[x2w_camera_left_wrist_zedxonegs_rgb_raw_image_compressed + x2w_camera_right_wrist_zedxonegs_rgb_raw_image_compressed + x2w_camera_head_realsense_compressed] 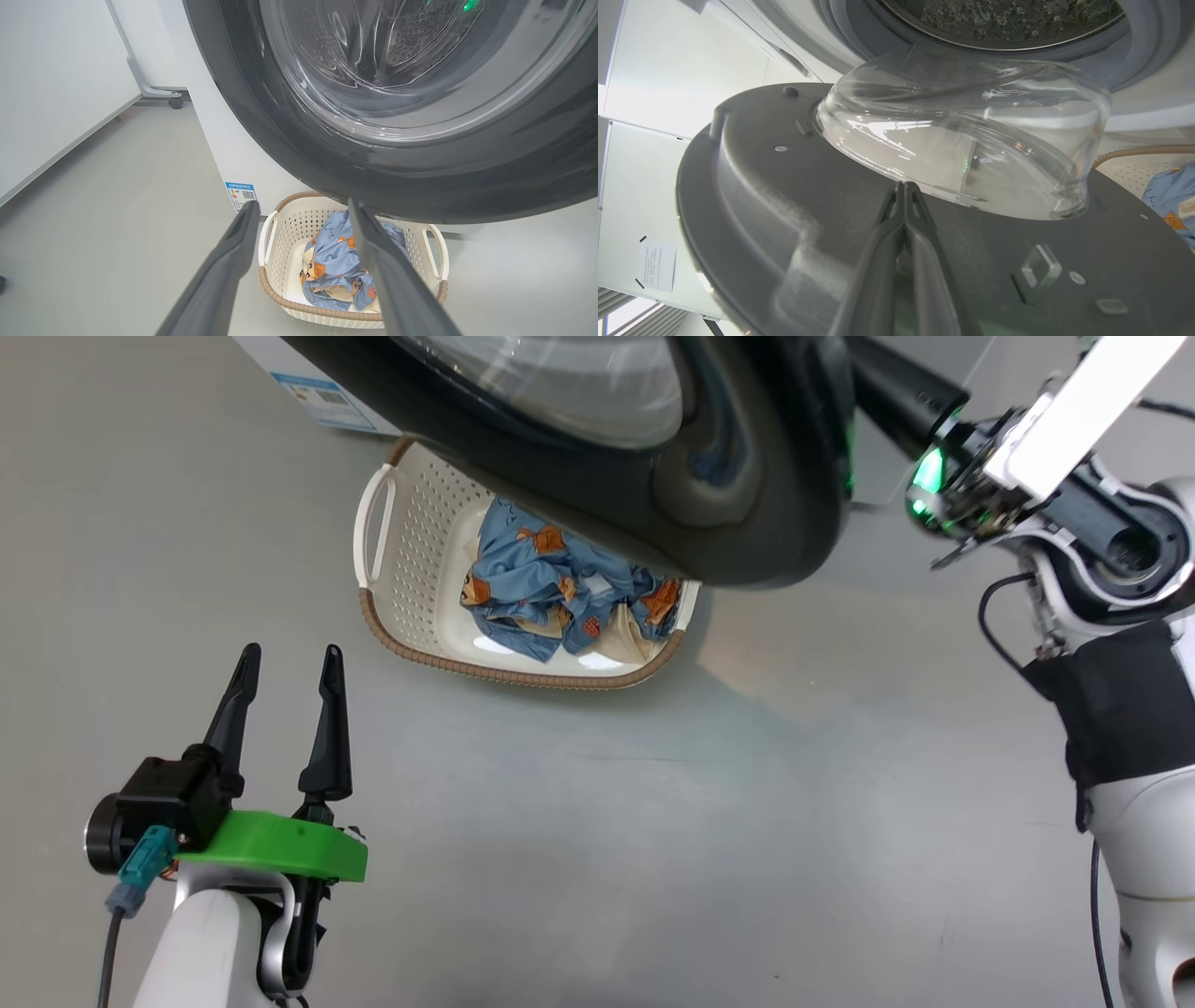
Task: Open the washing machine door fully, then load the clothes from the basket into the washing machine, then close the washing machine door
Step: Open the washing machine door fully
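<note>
We have left gripper (291, 651) splayed, empty, near cream perforated plastic basket (420, 551) holding light blue cartoon-print clothes (551, 588); right gripper (903, 185) pinched closed at inner face of open round black-rimmed glass door (752, 200).

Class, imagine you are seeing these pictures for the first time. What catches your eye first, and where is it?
The washing machine door, black-rimmed and open, looms across the top of the head view, its clear glass bowl bulging in the right wrist view. Below it on the floor stands the basket holding the blue cartoon-print clothes. The left gripper hangs open at lower left; the right gripper is shut, tips by the bowl's base.
</note>
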Controlling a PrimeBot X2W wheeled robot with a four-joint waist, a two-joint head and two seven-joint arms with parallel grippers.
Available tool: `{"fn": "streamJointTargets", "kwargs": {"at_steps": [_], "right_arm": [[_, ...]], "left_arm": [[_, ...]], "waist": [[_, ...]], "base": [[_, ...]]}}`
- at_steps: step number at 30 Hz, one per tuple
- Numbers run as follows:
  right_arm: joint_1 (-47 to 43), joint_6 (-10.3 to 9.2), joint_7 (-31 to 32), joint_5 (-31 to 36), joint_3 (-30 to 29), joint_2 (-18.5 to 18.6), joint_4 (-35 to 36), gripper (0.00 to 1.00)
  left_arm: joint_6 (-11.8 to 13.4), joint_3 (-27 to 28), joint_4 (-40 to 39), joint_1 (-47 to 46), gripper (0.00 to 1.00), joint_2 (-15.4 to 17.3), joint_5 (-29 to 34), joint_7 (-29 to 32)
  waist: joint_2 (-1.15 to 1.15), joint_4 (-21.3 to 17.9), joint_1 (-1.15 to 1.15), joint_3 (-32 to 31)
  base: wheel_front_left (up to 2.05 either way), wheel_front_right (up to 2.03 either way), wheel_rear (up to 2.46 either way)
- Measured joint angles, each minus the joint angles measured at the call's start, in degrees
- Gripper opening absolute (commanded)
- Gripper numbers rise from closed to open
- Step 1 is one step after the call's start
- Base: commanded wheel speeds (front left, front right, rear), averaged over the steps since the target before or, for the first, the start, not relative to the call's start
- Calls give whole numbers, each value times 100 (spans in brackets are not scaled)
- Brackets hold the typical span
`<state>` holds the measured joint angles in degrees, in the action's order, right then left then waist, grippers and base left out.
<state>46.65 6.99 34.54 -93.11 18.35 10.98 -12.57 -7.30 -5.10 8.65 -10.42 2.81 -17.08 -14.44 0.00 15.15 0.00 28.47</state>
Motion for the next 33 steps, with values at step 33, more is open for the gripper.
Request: {"fn": "streamJointTargets", "kwargs": {"at_steps": [33], "right_arm": [[-1272, 0, 170, 54, 584, -403, -131, 0]], "left_arm": [[0, -141, 247, 386, 100, -13, -3, 0]], "waist": [[0, 60, 0, -1198]], "base": [[0, 0, 0]]}}
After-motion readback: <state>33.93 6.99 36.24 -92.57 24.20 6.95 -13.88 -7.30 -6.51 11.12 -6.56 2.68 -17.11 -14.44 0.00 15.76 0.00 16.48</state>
